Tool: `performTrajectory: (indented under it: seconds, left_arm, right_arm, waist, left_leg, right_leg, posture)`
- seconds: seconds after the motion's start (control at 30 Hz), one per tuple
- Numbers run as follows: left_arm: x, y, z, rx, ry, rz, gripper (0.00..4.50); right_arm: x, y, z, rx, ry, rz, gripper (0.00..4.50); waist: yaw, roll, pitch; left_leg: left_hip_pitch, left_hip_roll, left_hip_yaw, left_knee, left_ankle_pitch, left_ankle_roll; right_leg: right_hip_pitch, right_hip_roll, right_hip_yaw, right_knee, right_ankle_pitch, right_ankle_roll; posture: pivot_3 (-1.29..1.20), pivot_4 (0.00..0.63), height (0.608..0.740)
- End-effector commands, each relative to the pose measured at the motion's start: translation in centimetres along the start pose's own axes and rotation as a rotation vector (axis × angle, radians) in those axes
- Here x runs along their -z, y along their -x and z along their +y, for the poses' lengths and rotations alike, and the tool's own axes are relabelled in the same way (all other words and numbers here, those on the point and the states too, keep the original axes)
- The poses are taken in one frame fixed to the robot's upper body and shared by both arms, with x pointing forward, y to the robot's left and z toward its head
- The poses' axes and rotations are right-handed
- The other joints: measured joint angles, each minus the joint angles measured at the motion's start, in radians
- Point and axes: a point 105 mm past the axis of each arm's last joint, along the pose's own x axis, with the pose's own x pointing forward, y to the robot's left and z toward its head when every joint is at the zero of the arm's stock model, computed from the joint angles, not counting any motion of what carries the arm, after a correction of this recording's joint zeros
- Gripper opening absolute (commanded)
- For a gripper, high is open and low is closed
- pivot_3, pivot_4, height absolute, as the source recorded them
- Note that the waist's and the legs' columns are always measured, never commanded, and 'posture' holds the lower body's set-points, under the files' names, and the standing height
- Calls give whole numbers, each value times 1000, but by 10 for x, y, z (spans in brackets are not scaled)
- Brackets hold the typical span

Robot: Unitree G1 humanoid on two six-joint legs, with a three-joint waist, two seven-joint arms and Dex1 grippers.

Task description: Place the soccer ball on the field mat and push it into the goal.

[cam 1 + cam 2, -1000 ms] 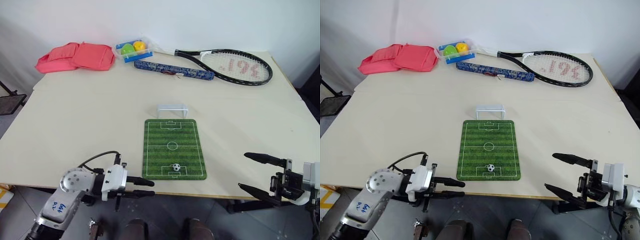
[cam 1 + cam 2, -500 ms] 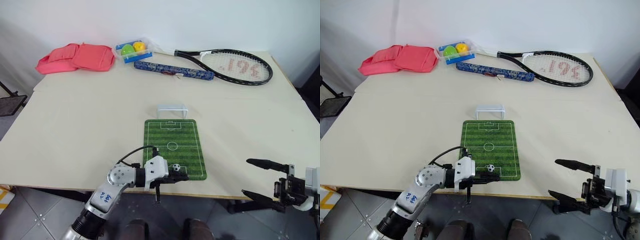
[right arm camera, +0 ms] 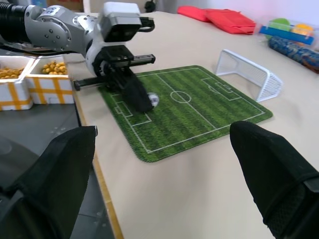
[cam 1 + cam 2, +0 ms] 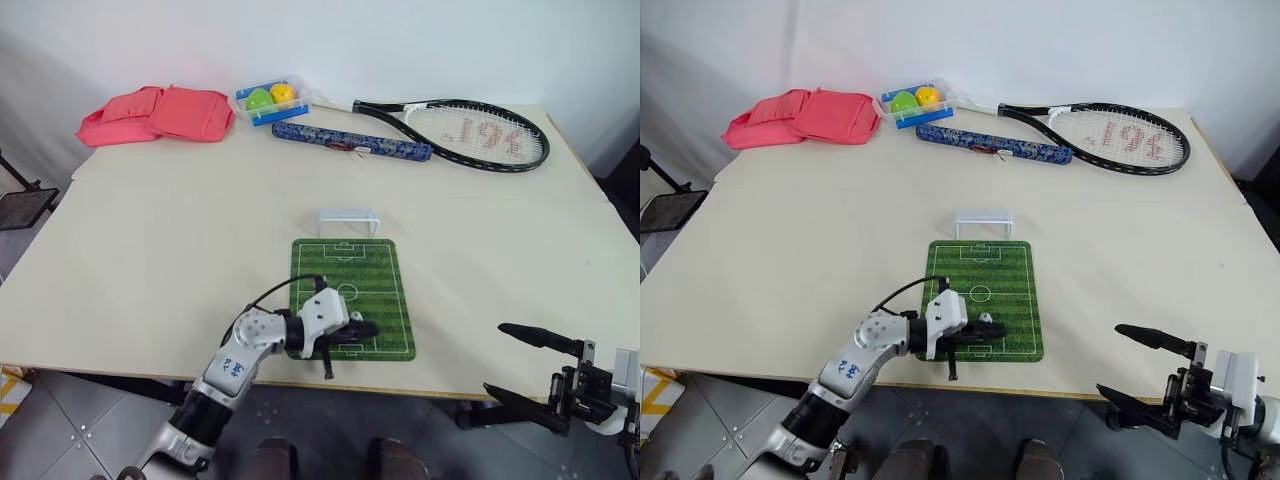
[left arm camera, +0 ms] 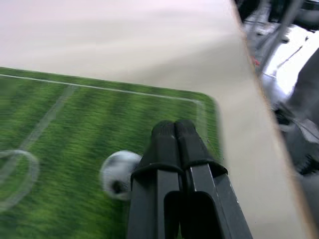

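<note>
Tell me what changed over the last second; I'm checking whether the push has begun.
The left claw, shut, swung in from off the table's near edge onto the green striped field mat and now sits against the tiny black-and-white soccer ball, which has shifted about a ball's width toward the goal. The right claw stayed open at the table edge; the white netted goal stayed put.

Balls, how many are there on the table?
3: the soccer ball on the field mat, a green ball and a yellow-orange ball in the far box.
</note>
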Motion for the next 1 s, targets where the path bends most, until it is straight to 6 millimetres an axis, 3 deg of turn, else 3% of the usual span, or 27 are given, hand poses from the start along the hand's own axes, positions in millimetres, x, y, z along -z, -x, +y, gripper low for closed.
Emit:
performTrajectory:
  seconds: [0.03, 0.1, 0.2, 0.3, 0.53, 0.67, 0.73, 0.83, 0.9, 1.0]
  left_arm:
    - [-18, 4, 38, -141, -118, -58, 13]
    - [-21, 5, 53, -185, -130, -63, 13]
    - [-43, 16, 72, -206, -218, -140, 13]
    - [-55, 44, 69, -114, -241, -185, 13]
    - [-54, 133, 64, -142, -184, -112, 13]
    - [-41, 180, 55, -231, -102, -19, 13]
    - [-37, 195, 50, -279, -81, -5, 13]
    - [-11, 236, 37, -463, 18, 31, 13]
    - [0, 253, 25, -530, 70, 45, 13]
    - [10, 262, 14, -601, 84, 64, 13]
  right_arm:
    - [-9, 0, -18, 170, 79, -34, 4500]
    - [-9, -1, -26, 244, 98, -47, 4500]
    - [-15, -2, -47, 449, 126, -104, 4500]
    - [-18, -9, -52, 489, 114, -142, 4500]
    - [-11, -15, -51, 417, 93, -140, 4500]
    - [-7, -16, -55, 389, 99, -146, 4500]
    - [-4, -16, -57, 379, 100, -151, 4500]
    - [0, -18, -62, 351, 97, -162, 4500]
    - [3, -19, -63, 331, 98, -159, 4500]
    - [6, -18, -66, 321, 95, -160, 4500]
  waist:
    - [1, 0, 0]
    - [0, 0, 0]
    - [-1, 0, 0]
    - [-8, 0, 0]
    - [-32, 1, 0]
    - [-37, 2, 0]
    - [-33, 2, 0]
    - [-33, 2, 0]
    - [-37, 2, 0]
    - [-36, 2, 1]
  left_leg:
    - [0, 0, 0, 0, 0, 0]
    - [0, 0, 0, 0, 0, 0]
    - [0, 0, 1, 0, 0, 0]
    - [-3, 0, 1, -1, 0, 0]
    - [-3, 0, 2, -2, 0, 0]
    - [-3, 1, 2, -2, 0, 0]
    - [-2, 1, 2, -2, 0, 0]
    - [-2, 1, 2, -2, -1, 0]
    - [-2, 1, 3, -3, -1, 0]
    - [-2, 2, 3, -3, -1, 0]
  right_leg:
    - [0, 0, 0, 0, 0, 0]
    - [0, 0, 0, 0, 0, 0]
    - [-1, 0, 0, 0, 0, 0]
    - [-4, 0, 0, 1, 0, 0]
    - [-6, 0, 0, 1, 0, 0]
    - [-6, 0, 1, 1, 0, 0]
    - [-5, 0, 2, 1, 0, 0]
    - [-6, 0, 3, 1, 0, 0]
    - [-6, 1, 3, 1, 0, 0]
    - [-6, 1, 3, 1, 0, 0]
  posture:
    - [0, 150, 740]
    - [0, 150, 740]
    - [0, 150, 740]
    - [0, 150, 740]
    - [0, 150, 740]
    - [0, 150, 740]
    - [0, 150, 740]
    - [0, 150, 740]
    - [0, 150, 740]
    - [0, 150, 740]
